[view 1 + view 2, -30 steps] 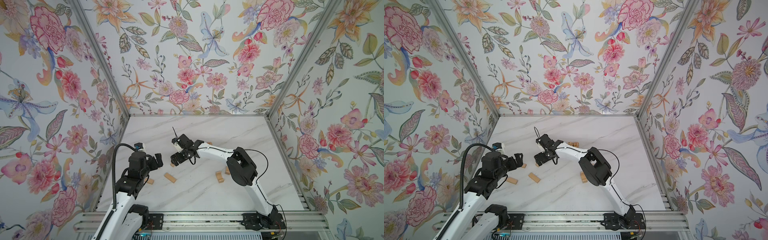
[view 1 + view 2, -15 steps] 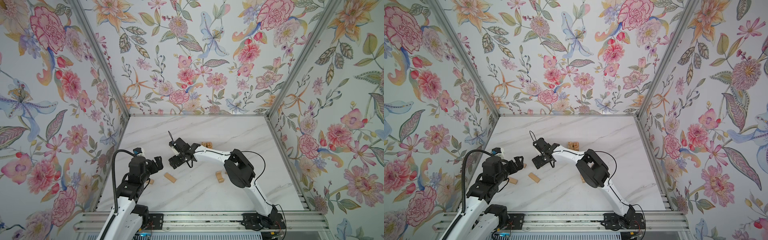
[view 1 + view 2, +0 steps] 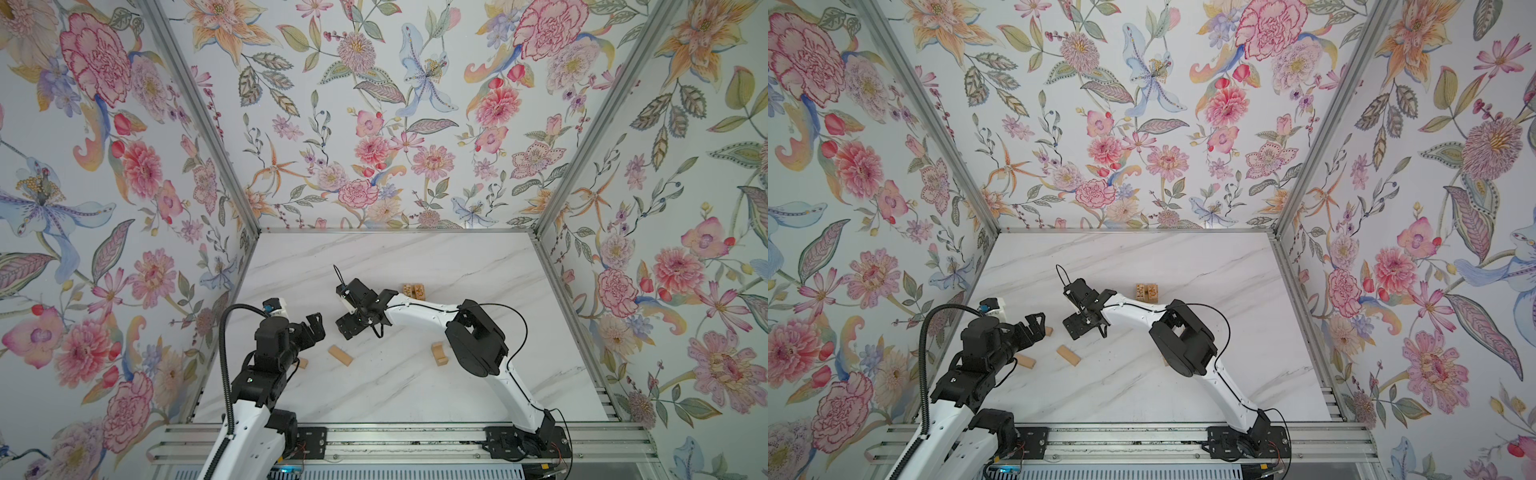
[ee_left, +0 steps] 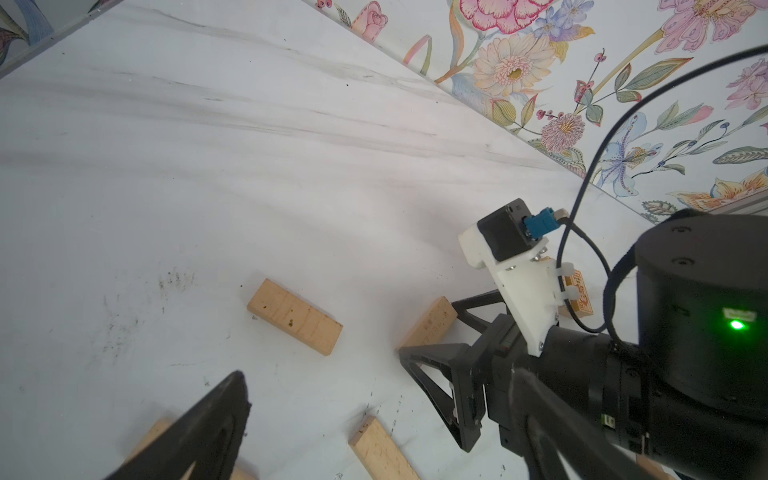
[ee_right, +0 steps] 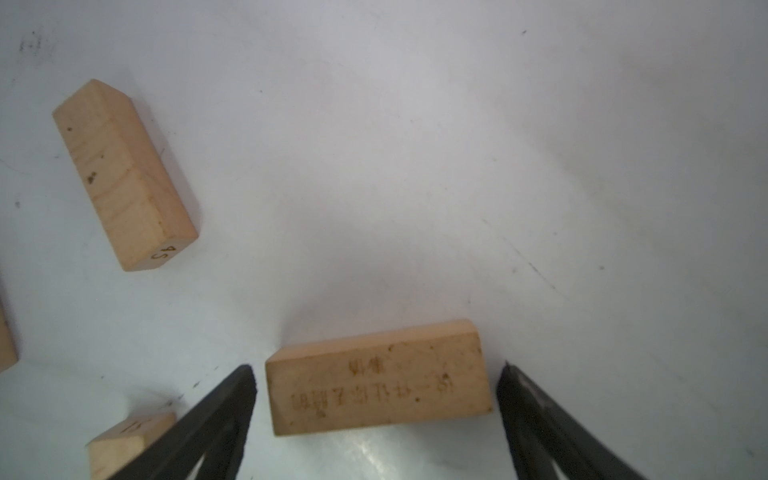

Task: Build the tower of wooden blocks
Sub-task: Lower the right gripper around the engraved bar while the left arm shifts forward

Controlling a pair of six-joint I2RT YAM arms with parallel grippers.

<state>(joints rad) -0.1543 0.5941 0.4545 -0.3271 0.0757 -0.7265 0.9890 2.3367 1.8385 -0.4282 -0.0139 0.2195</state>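
Loose light-tan wood blocks lie on the white marble table [image 3: 415, 386]. My right gripper [image 5: 377, 371] hangs low and open over an engraved block [image 5: 376, 390]; a finger stands just off each end of it, with a small gap at both. In both top views that gripper [image 3: 348, 328] reaches across to the left of the middle. My left gripper [image 3: 313, 329] stands open and empty beside it, above a plain block [image 4: 382, 451]. The tower is a low pair of engraved blocks [image 3: 414, 291] at the back middle.
Plain blocks lie at the front left [image 3: 340, 355] [image 3: 302, 363], and a notched arch block [image 3: 439, 354] sits by the right arm's elbow. Another small block [image 3: 1049, 331] lies by my left gripper's fingers. Flowered walls close in the table on three sides.
My right gripper has edged only slightly left and toward the front, staying low over the engraved block, its jaws narrowing slightly. My left arm has sunk a little; its gripper stays open.
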